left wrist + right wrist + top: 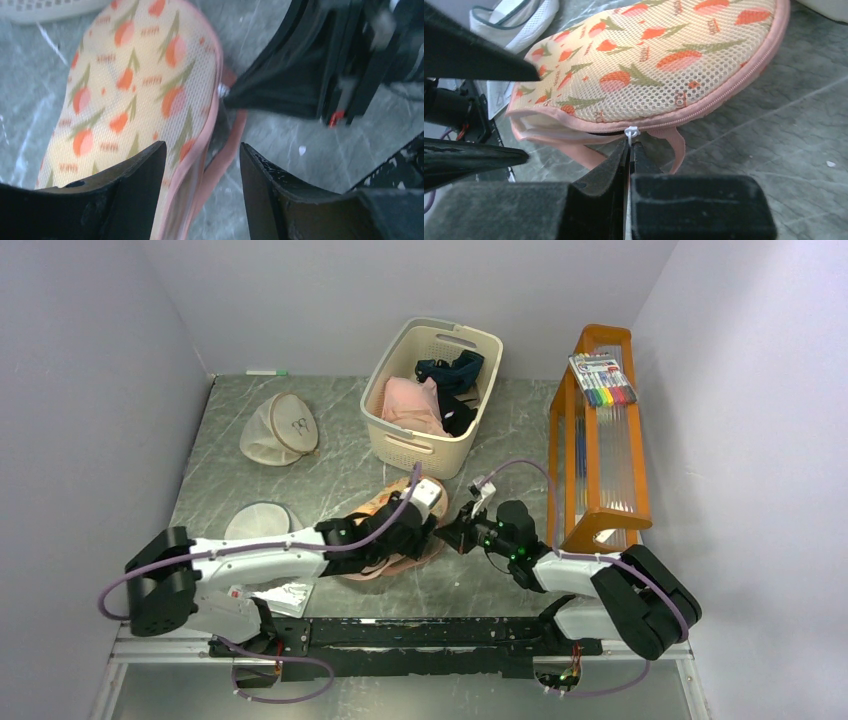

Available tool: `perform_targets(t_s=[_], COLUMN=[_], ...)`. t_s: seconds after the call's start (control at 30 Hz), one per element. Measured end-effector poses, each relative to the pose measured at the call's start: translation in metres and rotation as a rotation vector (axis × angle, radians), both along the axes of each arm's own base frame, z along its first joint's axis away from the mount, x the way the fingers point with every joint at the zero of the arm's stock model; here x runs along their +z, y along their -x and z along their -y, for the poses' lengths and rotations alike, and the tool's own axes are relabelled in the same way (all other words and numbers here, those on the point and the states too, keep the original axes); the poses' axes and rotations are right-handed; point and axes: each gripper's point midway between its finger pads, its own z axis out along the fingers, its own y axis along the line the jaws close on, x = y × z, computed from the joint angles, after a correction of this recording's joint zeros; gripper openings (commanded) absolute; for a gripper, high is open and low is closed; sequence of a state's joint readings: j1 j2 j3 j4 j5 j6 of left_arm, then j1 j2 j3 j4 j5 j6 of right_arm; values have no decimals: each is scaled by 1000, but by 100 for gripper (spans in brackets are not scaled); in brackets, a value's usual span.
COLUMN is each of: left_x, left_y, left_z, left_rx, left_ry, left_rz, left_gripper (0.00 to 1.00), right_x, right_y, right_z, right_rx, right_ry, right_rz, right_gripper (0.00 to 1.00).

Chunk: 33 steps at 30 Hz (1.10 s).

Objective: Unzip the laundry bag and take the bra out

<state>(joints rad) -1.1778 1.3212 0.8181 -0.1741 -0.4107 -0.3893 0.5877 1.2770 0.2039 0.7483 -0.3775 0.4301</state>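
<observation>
**Lead:** Where's the laundry bag (659,65) sitting?

**Operator:** I see it flat on the counter (230,480), about in the middle, just on the near side of the cream basket (400,440). Both my arms reach in to it, one from each side.

**Lead:** What's your right tool (630,142) doing?

**Operator:** It's pinched closed on the small white zip pull (631,132) at the bag's right edge. On my right wrist view the pull stands up straight between the two fingertips. Left of the pull, the zip has parted and I can see a pale lining in the gap. Right of it, the teeth are closed along the pink rim.

**Lead:** And the left tool (201,146)?

**Operator:** Its fingers stand well apart and I've got nothing in them. On the left wrist view, the bag's pink edge runs up between the two fingers without either one pressing on it. The right tool's black tip meets that edge just beyond them.
</observation>
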Motion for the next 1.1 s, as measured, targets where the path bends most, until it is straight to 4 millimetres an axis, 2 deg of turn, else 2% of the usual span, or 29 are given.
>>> perform_targets(t_s=[0.1,0.23,0.4,0.67,0.9,1.1], left_x=[6,-11,-31,-32,-34,-36], left_y=[-14,-25,-26,-23,-13,-16], left_z=[22,32,31,27,3,10], left_rx=[-16,-34,-54,-51,-39,-36], left_ry=[-12,-84,-152,-138,-109,-100], left_rz=[47,73,69,66,62,67], left_gripper=[66,63,64,66,67,63], right_x=[5,7,3,4,6,5], right_y=[5,11,13,13,14,16], right_z=[-6,-11,-9,-8,-10,-11], right_rx=[34,59,58,62,68,80], right_ry=[-18,-28,-15,-14,-20,-22], right_rz=[17,28,28,40,47,42], right_gripper=[0,0,0,0,0,0])
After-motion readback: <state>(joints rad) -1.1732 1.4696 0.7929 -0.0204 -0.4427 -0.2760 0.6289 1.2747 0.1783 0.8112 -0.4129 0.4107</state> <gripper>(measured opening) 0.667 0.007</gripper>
